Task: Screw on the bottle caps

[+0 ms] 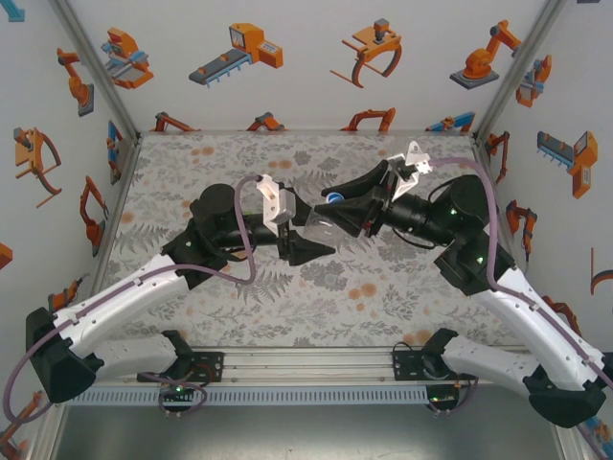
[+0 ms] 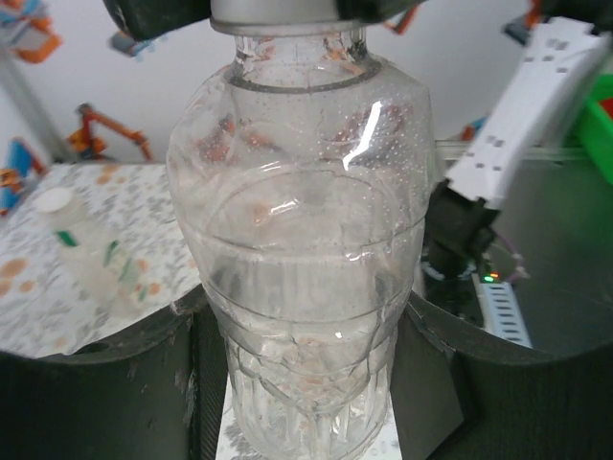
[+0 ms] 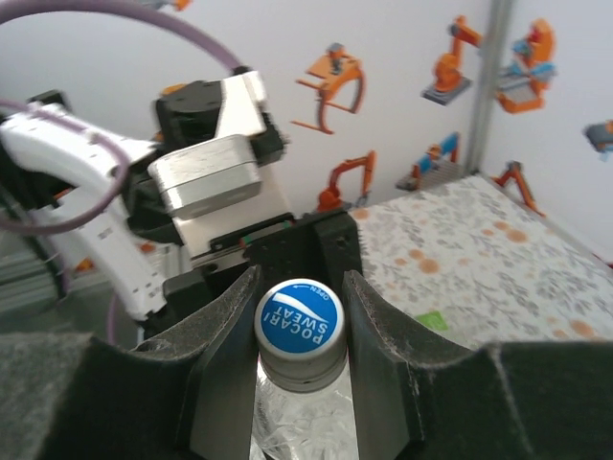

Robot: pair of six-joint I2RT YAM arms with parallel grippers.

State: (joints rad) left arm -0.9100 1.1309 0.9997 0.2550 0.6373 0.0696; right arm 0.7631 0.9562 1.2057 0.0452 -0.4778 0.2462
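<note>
A plain clear bottle (image 2: 302, 220) is held off the table between the two arms. My left gripper (image 2: 302, 331) is shut on its lower body, and the black fingers (image 2: 144, 383) press both sides. On the bottle's neck sits a blue cap (image 3: 300, 321) printed with white lettering. My right gripper (image 3: 300, 305) is shut on that cap from the end. From above, the bottle (image 1: 326, 226) lies tilted between the left gripper (image 1: 311, 247) and the right gripper (image 1: 337, 206), with the blue cap (image 1: 333, 198) just showing. A slimmer bottle (image 2: 91, 259) wearing a white cap (image 2: 53, 199) stands on the table.
The floral table mat (image 1: 383, 297) spreads under both arms. White walls with orange robot stickers (image 1: 239, 48) close in the back and sides. A small green patch (image 3: 431, 320) lies on the mat to the left of the right gripper. A green bin edge (image 2: 603, 115) shows off the table.
</note>
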